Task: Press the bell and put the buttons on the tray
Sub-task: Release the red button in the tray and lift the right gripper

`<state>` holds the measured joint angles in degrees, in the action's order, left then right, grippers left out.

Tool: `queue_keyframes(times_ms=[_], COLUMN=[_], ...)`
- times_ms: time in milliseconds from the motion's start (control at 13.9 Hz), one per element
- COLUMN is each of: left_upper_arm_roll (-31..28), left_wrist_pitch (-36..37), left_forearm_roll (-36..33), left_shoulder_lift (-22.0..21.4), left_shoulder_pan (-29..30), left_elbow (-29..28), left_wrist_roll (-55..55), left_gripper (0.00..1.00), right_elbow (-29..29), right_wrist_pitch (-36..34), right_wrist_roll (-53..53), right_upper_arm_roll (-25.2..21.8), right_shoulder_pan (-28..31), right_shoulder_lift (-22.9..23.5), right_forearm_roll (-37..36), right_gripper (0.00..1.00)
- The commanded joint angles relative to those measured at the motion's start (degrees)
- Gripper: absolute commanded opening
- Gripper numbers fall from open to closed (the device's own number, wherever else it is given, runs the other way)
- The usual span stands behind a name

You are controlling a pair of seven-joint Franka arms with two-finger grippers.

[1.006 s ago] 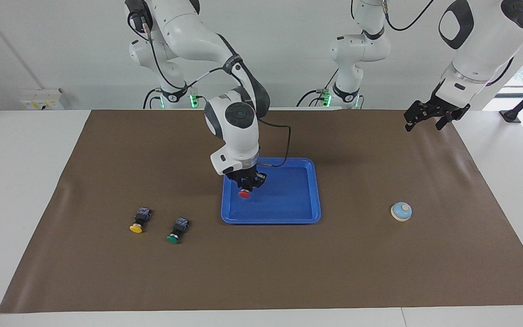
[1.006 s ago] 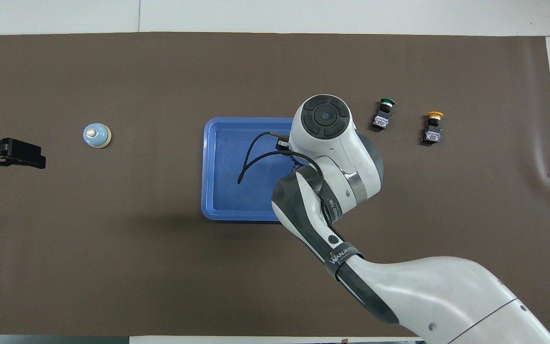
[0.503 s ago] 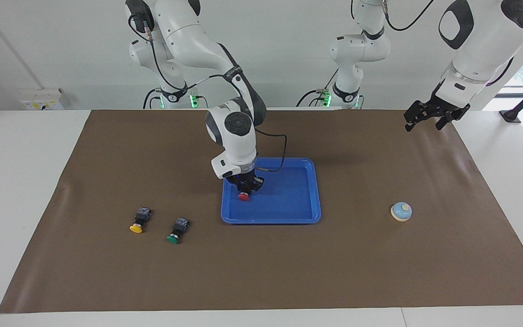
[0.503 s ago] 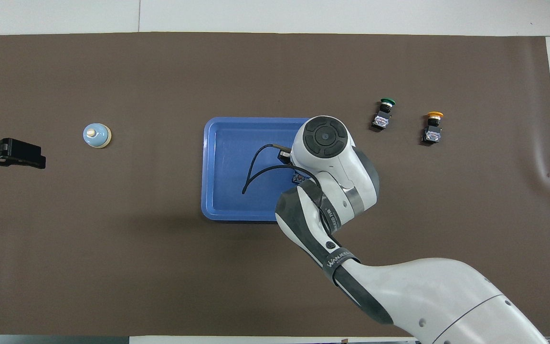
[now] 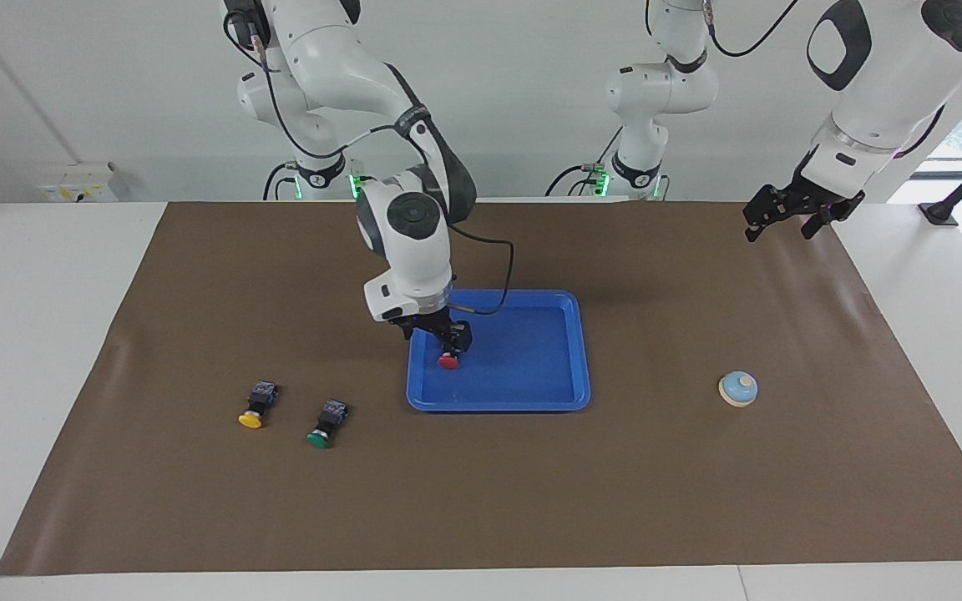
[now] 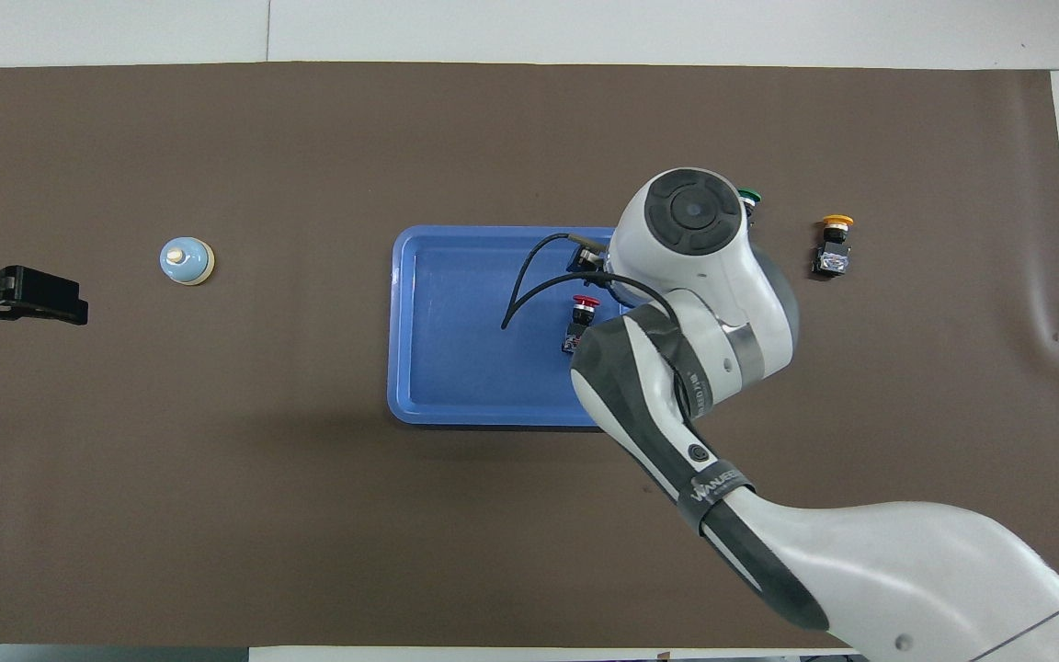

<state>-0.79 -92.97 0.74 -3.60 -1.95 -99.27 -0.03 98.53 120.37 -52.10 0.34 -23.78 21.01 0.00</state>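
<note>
With the red button (image 5: 448,360) lying in the tray (image 5: 531,401), the right gripper (image 5: 435,327) hangs over it, fingers spread apart having let go, while the left gripper (image 5: 790,219), seemingly open, waits well apart from the bell (image 5: 737,388).

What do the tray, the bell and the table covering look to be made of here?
The tray looks like moulded plastic: uniform bright blue, rounded corners, faint sheen. The bell has a smooth light-blue dome on a cream base with a cream knob; painted metal or plastic, the look leaves it open. The brown covering seems a matte paper or thin sheet, rippling at its edges.
</note>
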Motion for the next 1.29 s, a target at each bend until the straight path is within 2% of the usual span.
queue_keyframes(times_ms=[0, 215, 359, 862, 1077, 1221], left_upper_arm_roll=[-0.1, -0.1, -0.1, 0.0, -0.1, -0.1], left_wrist_pitch=[0.2, 0.2, 0.2, 0.2, 0.2, 0.2], left_forearm_roll=[-0.4, -0.4, -0.4, -0.4, -0.4, -0.4], left_shoulder_lift=[-0.2, -0.2, -0.2, -0.2, -0.2, -0.2], left_shoulder_pan=[-0.1, -0.1, -0.1, -0.1, -0.1, -0.1], left_elbow=[0.4, 0.4, 0.4, 0.4, 0.4, 0.4], left_wrist_roll=[-0.6, -0.6, -0.7, -0.6, -0.6, -0.6], left_gripper=[1.0, 1.0, 1.0, 1.0, 1.0, 1.0], right_elbow=[-3.9, -3.8, -3.5, -3.3, -1.2, 1.7], right_wrist_pitch=[-3.5, -2.3, 0.0, 11.7, 14.3, 17.1], right_wrist_roll=[5.6, 15.9, 18.4, 18.6, 18.6, 18.6], right_upper_arm_roll=[0.4, 0.4, 0.4, 0.4, 0.4, 0.4], right_shoulder_pan=[5.5, 11.5, 13.5, 14.9, 15.0, 15.0], right_shoulder_lift=[-0.7, 0.0, 1.4, 8.6, 9.0, 8.7], right_forearm_roll=[0.4, 0.2, 0.0, -2.5, -2.5, -2.5], right_gripper=[1.0, 1.0, 1.0, 1.0, 1.0, 0.96])
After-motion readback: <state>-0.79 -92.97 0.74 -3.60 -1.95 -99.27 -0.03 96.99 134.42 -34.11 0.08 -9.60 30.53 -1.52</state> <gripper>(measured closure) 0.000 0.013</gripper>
